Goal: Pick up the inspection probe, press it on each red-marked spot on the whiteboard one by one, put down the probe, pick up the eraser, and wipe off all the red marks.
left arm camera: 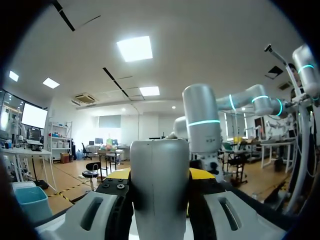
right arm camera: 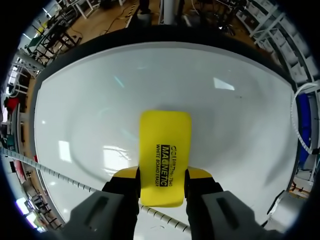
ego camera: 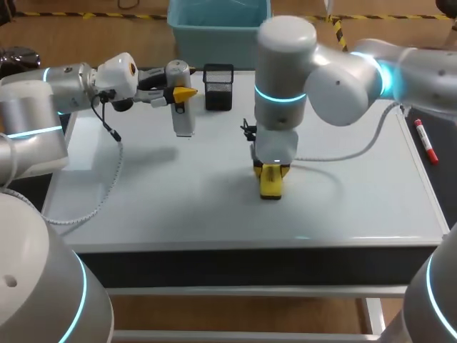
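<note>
A yellow eraser, lettered in black, against the white whiteboard. The probe is pale grey, the mesh cup black.

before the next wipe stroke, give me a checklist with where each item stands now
1. Right gripper shut on the yellow eraser from both sides: ok.
2. Eraser pressed flat on the whiteboard: cannot tell; it sits low over the board.
3. Red marks left to wipe: none visible in the head or right wrist view, ok.
4. Probe put down: not ok; the left gripper holds it above the board's far side.
5. Red marker and black mesh holder clear of the eraser: ok.
</note>
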